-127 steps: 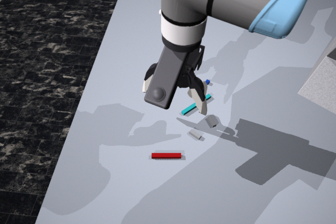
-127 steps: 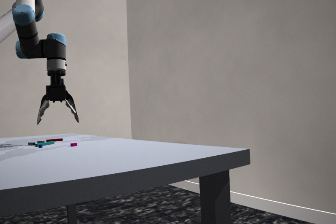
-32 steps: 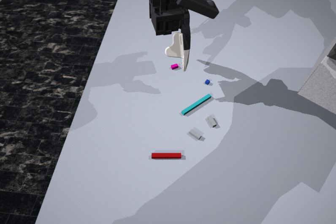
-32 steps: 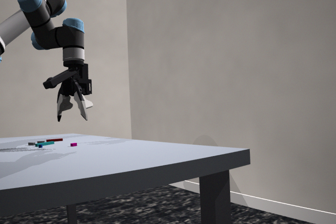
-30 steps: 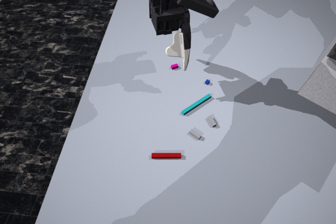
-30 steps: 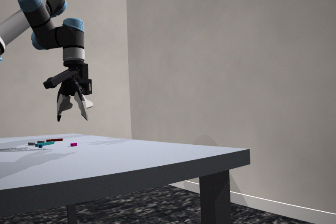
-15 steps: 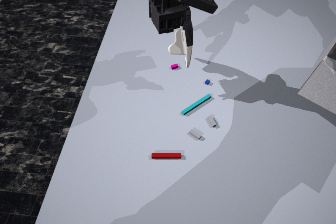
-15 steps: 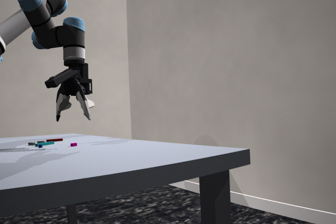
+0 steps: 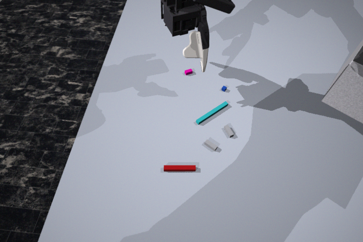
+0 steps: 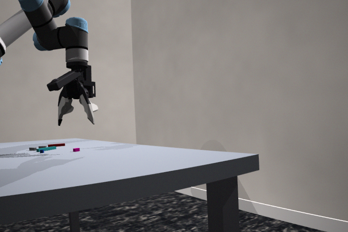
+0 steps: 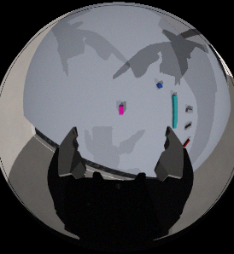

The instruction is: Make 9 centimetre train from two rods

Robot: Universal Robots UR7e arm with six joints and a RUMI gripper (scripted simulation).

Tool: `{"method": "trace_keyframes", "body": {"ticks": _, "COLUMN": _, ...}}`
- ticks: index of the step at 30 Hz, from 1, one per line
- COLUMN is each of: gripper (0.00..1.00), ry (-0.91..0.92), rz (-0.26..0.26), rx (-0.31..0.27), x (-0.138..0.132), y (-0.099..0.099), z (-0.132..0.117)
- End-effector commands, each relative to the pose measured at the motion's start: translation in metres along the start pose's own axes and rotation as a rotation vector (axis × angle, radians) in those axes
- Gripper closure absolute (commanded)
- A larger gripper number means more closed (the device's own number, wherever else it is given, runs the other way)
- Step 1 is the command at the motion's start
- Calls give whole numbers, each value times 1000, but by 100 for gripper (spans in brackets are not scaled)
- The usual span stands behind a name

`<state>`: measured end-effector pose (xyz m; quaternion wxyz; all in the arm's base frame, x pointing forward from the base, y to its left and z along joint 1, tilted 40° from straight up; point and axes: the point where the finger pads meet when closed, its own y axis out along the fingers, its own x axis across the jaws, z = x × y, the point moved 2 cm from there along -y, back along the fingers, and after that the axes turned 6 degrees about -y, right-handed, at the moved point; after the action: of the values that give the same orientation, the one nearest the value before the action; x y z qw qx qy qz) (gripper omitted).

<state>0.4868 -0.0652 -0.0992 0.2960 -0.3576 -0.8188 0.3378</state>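
The magenta rod (image 9: 188,71) (image 10: 76,150) (image 11: 121,110) lies alone, below my gripper (image 10: 76,124) (image 11: 121,127). The gripper is open and empty, high above the table. The red rod (image 9: 179,168) (image 10: 56,145) (image 11: 186,143) lies apart from the others, partly hidden by a finger in the wrist view. No rods touch end to end.
A blue rod (image 9: 224,88) (image 10: 41,151) (image 11: 159,85) and a turquoise rod (image 9: 212,112) (image 11: 174,112) lie between magenta and red. Two grey rods, one (image 9: 228,131) (image 11: 189,109) beyond the turquoise rod and another (image 9: 210,144) (image 11: 188,125) nearer red, lie apart.
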Motion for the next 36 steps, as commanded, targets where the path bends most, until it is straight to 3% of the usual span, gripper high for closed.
{"method": "trace_keyframes", "body": {"ticks": 1, "gripper": 0, "ry": -2, "rz": 1, "rx": 0, "x": -1, "y": 0, "z": 0}}
{"method": "trace_keyframes", "body": {"ticks": 3, "gripper": 0, "ry": -2, "rz": 1, "rx": 0, "x": -1, "y": 0, "z": 0}}
{"method": "trace_keyframes", "body": {"ticks": 4, "gripper": 86, "ry": -2, "rz": 1, "rx": 0, "x": -1, "y": 0, "z": 0}}
{"method": "trace_keyframes", "body": {"ticks": 36, "gripper": 86, "ry": -2, "rz": 1, "rx": 0, "x": -1, "y": 0, "z": 0}}
